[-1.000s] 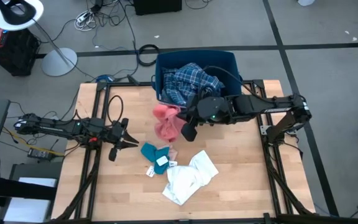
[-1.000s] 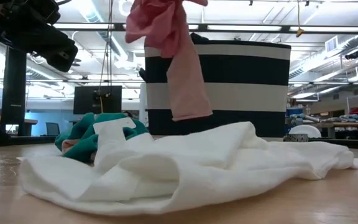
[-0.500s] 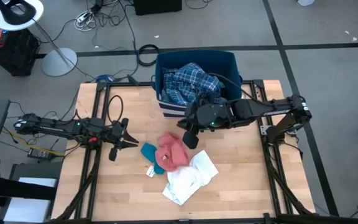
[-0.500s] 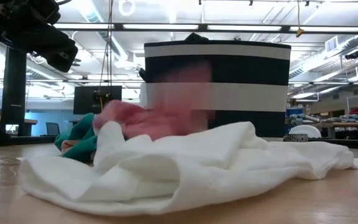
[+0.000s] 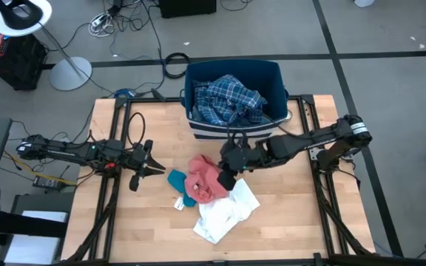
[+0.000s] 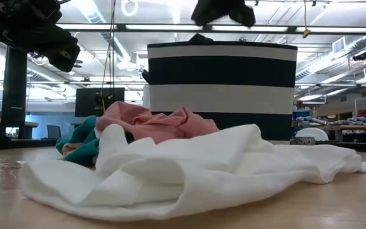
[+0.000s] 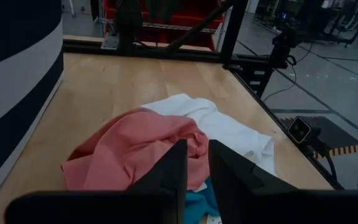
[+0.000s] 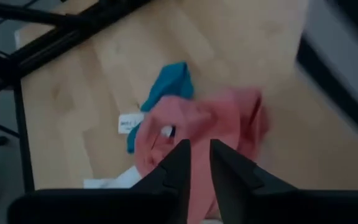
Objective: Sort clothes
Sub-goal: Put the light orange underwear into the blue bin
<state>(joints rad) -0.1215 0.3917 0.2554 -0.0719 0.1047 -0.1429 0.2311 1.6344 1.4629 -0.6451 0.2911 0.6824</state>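
High view: plaid shirt (image 5: 231, 97) is in the bin (image 5: 272, 70); pink (image 5: 204, 179), teal (image 5: 177, 179), white (image 5: 231, 210) remain on the table (image 5: 154, 229). Right tool (image 5: 228, 179) hangs slightly open, empty; left tool (image 5: 154, 168) likewise.

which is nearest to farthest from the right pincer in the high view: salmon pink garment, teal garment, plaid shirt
1. Salmon pink garment, right beside the right pincer, on its left.
2. Teal garment, farther left on the table.
3. Plaid shirt, in the bin at the table's far edge.

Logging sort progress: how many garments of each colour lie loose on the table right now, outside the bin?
Salmon pink garment: 1
White garment: 1
Teal garment: 1
Total on the table: 3
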